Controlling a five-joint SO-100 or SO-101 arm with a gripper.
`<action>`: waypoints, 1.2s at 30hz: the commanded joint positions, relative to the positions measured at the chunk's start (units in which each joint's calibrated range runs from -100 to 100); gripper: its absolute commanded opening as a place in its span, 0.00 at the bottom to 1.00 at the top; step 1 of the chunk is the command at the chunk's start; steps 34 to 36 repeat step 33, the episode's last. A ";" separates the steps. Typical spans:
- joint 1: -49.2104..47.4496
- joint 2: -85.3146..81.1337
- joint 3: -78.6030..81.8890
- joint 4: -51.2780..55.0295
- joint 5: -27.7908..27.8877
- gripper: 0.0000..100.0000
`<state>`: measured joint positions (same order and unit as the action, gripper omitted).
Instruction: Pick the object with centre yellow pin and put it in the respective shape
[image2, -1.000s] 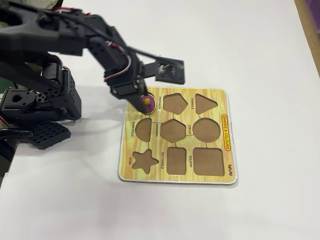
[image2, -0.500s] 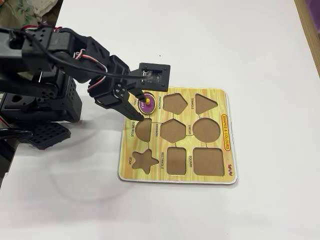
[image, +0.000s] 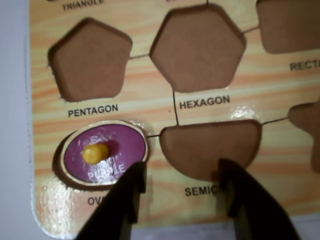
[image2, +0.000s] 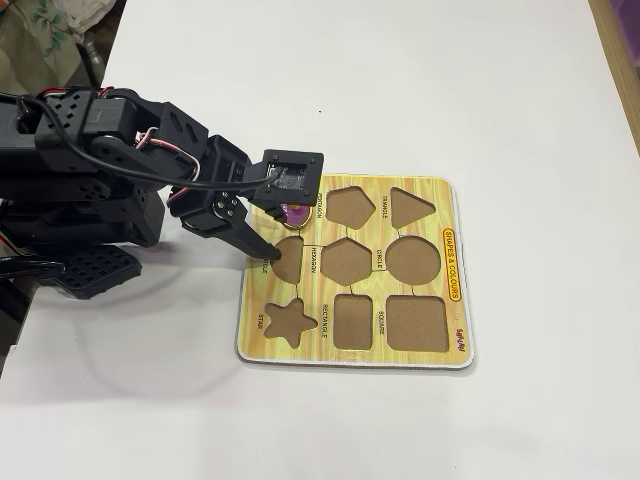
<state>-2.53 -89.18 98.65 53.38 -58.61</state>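
Small purple oval puzzle piece with yellow knob: I now see it released, seated in the brown OVAL cutout of the yellow wood-grain puzzle board. Black gripper: drawn back low over the board's edge, fingers apart, empty.

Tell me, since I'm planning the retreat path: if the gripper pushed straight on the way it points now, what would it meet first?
Probably the puzzle board, around the empty semicircle cutout between the open fingers. The purple oval piece lies just off to the left in the wrist view. Depth is unclear.
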 joint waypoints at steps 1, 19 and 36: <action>0.38 -2.46 0.36 4.52 -0.08 0.17; 0.28 -3.21 0.36 18.27 0.50 0.18; 0.28 -3.21 0.36 18.27 0.50 0.18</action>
